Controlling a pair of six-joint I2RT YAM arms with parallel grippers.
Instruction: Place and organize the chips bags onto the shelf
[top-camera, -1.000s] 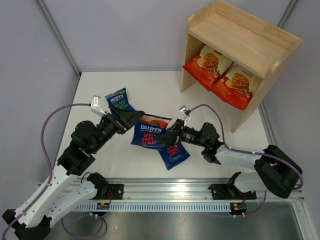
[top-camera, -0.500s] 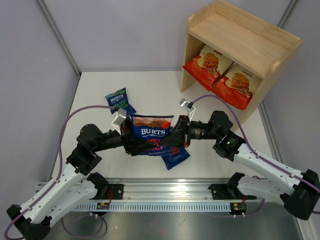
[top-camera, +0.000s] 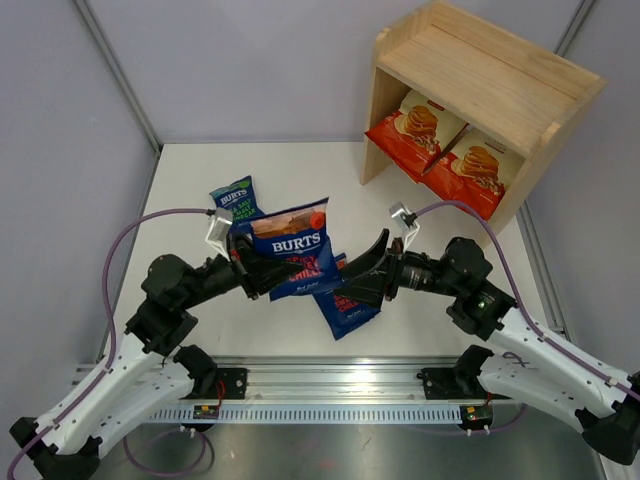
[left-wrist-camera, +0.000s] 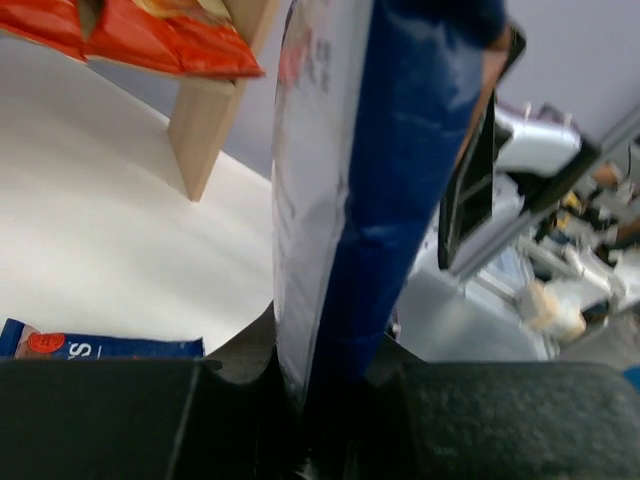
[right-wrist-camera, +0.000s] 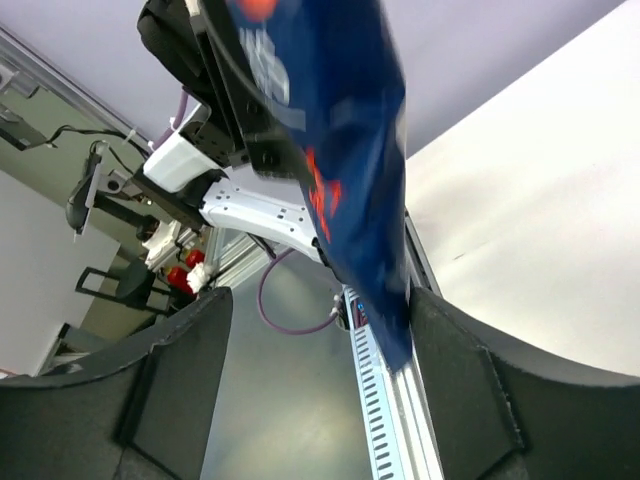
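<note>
A dark blue red-lettered Burts chips bag (top-camera: 291, 249) hangs upright above the table, and my left gripper (top-camera: 262, 272) is shut on its lower left edge. In the left wrist view the bag (left-wrist-camera: 345, 190) stands edge-on, pinched at my left gripper (left-wrist-camera: 320, 400). My right gripper (top-camera: 366, 270) is open just right of the bag. The bag's lower corner (right-wrist-camera: 385, 300) hangs between the wide fingers (right-wrist-camera: 480, 390), beside one of them. A second red-lettered bag (top-camera: 347, 310) lies flat below. A green-lettered bag (top-camera: 237, 200) lies further left. Two cream-and-red Cassava bags (top-camera: 415, 130) (top-camera: 476, 172) lean in the shelf's (top-camera: 480, 70) lower tier.
The wooden shelf stands at the table's back right; its side panel (left-wrist-camera: 215, 120) shows in the left wrist view. The top tier holds nothing. Grey walls close the table's left and back. A metal rail (top-camera: 340, 405) runs along the near edge.
My left gripper closed on the Burts bag and now holds it upright. My right gripper let go of it, opened wide and drew back to the right.
</note>
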